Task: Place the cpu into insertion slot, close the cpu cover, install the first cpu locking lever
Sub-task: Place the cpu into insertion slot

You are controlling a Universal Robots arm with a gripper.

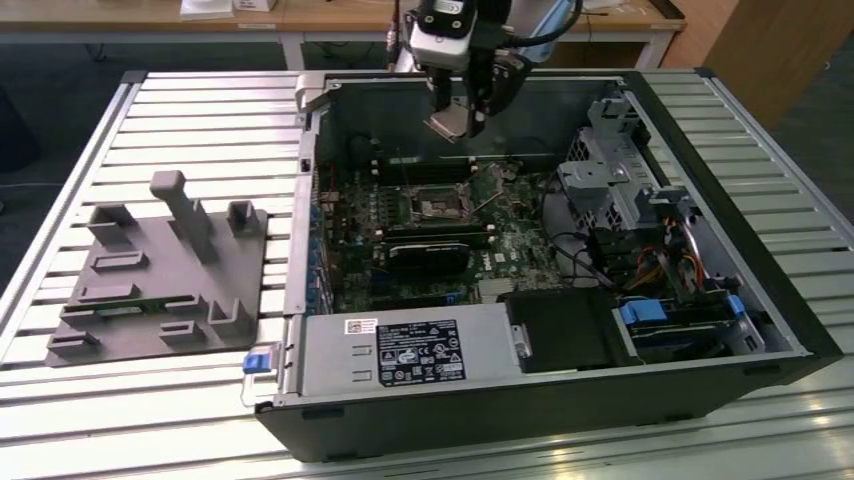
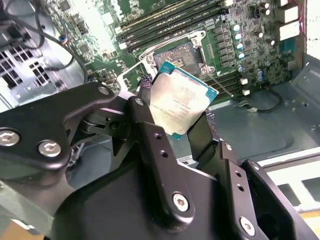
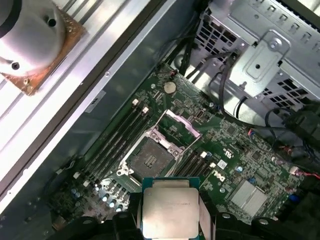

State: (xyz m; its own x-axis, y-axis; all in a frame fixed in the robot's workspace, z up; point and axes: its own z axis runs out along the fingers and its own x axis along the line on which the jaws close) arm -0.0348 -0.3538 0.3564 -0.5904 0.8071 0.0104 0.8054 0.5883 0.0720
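Pinching the cpu [image 2: 182, 100] by two opposite edges between the black fingers [image 2: 150, 130] of the gripper [image 2: 177, 102], metal face showing in both wrist views, and holding it in the air above the open computer case [image 1: 534, 400], close to the case wall at the exterior view's top. Lying well below and apart from it, near the middle of the green motherboard [image 3: 235, 145]: the insertion slot [image 3: 150, 157], uncovered, with the cpu cover [image 3: 178, 125] tilted up along one edge of it.

Soft, even light is cast throughout; the green circuit board [image 2: 95, 30] is bleached by glare in the second wrist view.
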